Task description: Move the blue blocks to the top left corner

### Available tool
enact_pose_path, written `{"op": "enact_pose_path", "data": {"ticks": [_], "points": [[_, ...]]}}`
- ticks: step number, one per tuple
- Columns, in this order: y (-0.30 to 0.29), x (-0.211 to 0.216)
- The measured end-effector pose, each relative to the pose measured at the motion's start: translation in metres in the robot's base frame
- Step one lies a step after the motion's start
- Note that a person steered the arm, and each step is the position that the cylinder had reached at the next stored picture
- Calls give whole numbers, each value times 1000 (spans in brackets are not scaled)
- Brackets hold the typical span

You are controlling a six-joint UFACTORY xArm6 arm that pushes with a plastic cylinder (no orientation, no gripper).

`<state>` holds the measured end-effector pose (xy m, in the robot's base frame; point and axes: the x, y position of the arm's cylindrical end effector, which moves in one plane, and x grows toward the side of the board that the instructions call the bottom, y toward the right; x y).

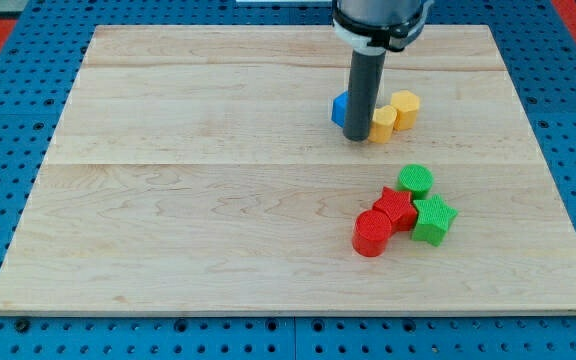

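Note:
A blue block (340, 108) lies right of the board's centre, toward the view's top, mostly hidden behind my rod; its shape cannot be made out. My tip (359, 139) rests on the board just in front of it, touching or nearly touching the blue block and a yellow block (383, 125) on its right. Only one blue block shows.
A yellow hexagonal block (405, 107) sits against the other yellow one. Lower right of centre is a cluster: green cylinder (415, 181), green star (434, 218), red star (396, 207), red cylinder (372, 233). The wooden board (168, 200) lies on a blue pegboard.

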<state>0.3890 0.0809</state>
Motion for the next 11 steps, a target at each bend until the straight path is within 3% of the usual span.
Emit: {"op": "enact_pose_path", "data": {"ticks": [3, 7, 10, 11], "points": [[4, -67], [-202, -112], [-286, -113], [-259, -90]]}}
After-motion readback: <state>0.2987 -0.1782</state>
